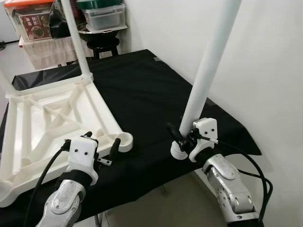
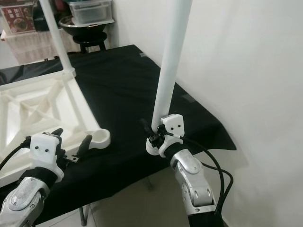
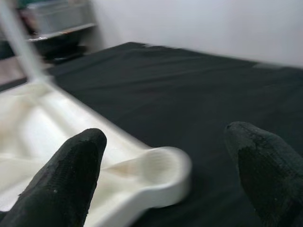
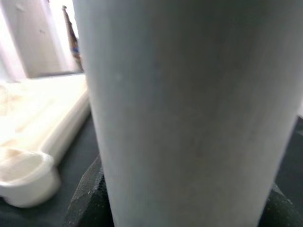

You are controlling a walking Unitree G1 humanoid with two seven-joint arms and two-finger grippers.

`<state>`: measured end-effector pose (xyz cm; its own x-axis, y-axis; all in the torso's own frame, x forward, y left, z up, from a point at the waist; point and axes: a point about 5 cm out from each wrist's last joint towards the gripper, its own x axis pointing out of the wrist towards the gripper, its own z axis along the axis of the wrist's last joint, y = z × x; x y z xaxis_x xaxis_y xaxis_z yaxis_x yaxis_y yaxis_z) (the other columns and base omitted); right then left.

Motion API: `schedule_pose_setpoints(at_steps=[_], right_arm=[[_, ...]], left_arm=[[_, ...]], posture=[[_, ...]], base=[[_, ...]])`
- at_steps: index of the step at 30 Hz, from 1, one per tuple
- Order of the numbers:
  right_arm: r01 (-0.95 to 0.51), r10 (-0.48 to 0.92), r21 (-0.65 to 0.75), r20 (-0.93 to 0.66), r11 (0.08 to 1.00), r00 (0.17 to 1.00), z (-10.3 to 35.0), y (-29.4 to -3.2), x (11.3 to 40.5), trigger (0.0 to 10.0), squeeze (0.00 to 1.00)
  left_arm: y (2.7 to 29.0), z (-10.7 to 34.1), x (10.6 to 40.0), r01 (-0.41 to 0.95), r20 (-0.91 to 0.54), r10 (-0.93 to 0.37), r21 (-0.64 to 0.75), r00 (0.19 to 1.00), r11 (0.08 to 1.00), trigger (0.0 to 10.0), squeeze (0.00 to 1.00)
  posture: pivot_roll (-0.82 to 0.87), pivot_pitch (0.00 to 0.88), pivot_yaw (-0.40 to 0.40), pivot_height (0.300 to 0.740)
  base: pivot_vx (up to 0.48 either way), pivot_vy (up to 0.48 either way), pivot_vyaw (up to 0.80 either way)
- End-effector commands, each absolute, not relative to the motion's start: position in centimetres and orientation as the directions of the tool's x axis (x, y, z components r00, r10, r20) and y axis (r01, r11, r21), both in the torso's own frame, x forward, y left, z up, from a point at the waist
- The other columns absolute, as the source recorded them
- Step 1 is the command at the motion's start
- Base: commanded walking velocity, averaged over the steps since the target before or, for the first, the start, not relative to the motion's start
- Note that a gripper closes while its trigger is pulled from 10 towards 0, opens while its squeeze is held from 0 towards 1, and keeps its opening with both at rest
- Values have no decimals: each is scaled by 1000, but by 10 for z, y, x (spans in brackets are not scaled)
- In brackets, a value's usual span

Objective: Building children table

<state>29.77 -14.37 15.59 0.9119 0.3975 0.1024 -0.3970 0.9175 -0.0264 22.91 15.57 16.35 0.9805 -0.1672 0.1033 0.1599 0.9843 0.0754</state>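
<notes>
A: Where is the loose leg (image 1: 208, 66) relative to the right gripper (image 1: 182, 137)?

B: It is in it. The jaws are clamped on the lower end of the white tube, whose foot hangs clear of the black cloth (image 1: 142, 90) of the desk. The tube's long axis runs nearly upright, leaning toward one o'clock as it rises out of the head view.

A: And where does it need to go?

B: My guess is the empty round socket (image 1: 124, 140) at the near corner of the upturned tabletop (image 1: 47, 123). From the right gripper that socket lies at about nine o'clock, near but clearly apart, with bare cloth between them.

A: Which arm is closer to the socket?

B: The left gripper (image 1: 102, 144). Its jaws stand apart and empty, and the wrist view looks straight between its fingertips (image 3: 71, 175) at the socket, just ahead of them. It looks placed to steady that corner.

A: Any obstacles?

B: One leg already stands fitted (image 1: 75, 38) at the far corner, around twelve o'clock from the socket and well apart. The near edge of the desk is close under both grippers, and the wall (image 1: 265, 71) sits at three o'clock, so the open room is leftward over the cloth. I judge the tube must shift toward nine o'clock and come down upright
</notes>
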Motion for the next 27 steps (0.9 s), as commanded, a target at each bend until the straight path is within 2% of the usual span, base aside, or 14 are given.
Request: schedule_pose_setpoints(at_steps=[1,17,27], right_arm=[[-426,430,-53,118,903,895,160,-139,298,10000,0],[-520,522,-51,124,852,844,162,-133,302,10000,0],[-535,533,-29,150,844,833,166,-134,307,10000,0]], left_arm=[[157,162,228,173,89,-178,58,980,983,10000,0],[148,162,226,334,61,-336,39,940,942,10000,0],[149,160,222,352,44,-353,22,935,936,10000,0]], posture=[[-33,36,13,740],[-14,10,17,740],[-9,0,19,740]], base=[[0,0,800],[0,0,800],[0,0,800]])
